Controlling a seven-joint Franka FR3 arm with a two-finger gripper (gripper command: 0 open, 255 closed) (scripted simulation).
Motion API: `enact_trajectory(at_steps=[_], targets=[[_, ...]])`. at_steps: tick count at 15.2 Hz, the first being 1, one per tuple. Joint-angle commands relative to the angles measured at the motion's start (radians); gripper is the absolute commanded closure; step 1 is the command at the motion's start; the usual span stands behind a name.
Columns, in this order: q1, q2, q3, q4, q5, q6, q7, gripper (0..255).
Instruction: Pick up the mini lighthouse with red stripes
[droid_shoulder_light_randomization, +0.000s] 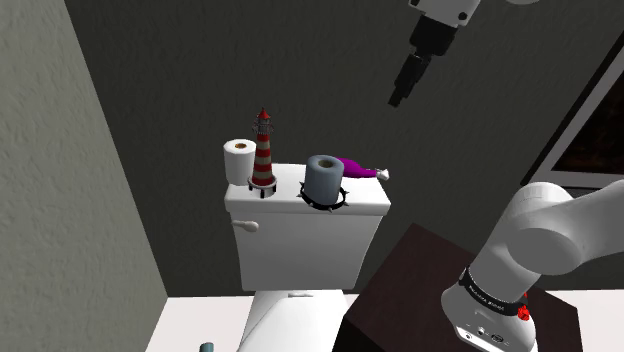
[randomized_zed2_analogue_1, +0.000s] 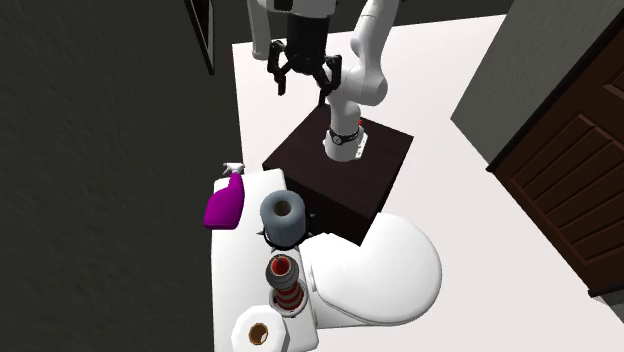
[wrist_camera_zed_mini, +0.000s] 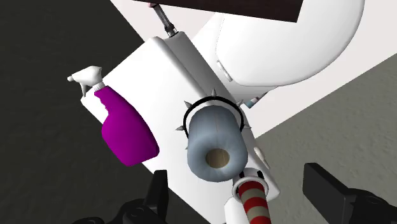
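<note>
Wrist view crops the striped lighthouse (wrist_camera_zed_mini: 254, 205) at its edge.

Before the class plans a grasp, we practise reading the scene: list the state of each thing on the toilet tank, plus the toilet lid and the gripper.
lighthouse: upright on the tank, untouched.
white paper roll: standing on end beside the lighthouse.
blue-grey roll: standing on end inside a black spiked ring.
purple spray bottle: lying on its side.
toilet lid: down.
gripper: open, empty, high above the tank.
</note>
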Motion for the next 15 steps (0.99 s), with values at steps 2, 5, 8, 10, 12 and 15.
enact_trajectory(at_steps=[2, 5, 8, 10, 12, 15], targets=[[0.006, 0.038, -0.003, 0.014, 0.004, 0.020, -0.015, 0], [0.025, 0.155, -0.012, 0.063, 0.018, 0.074, -0.059, 0], [0.043, 0.273, -0.019, 0.123, 0.035, 0.116, -0.103, 0], [0.056, 0.352, -0.023, 0.170, 0.046, 0.138, -0.133, 0], [0.068, 0.432, -0.024, 0.222, 0.059, 0.155, -0.162, 0], [0.084, 0.551, -0.024, 0.310, 0.078, 0.170, -0.206, 0]])
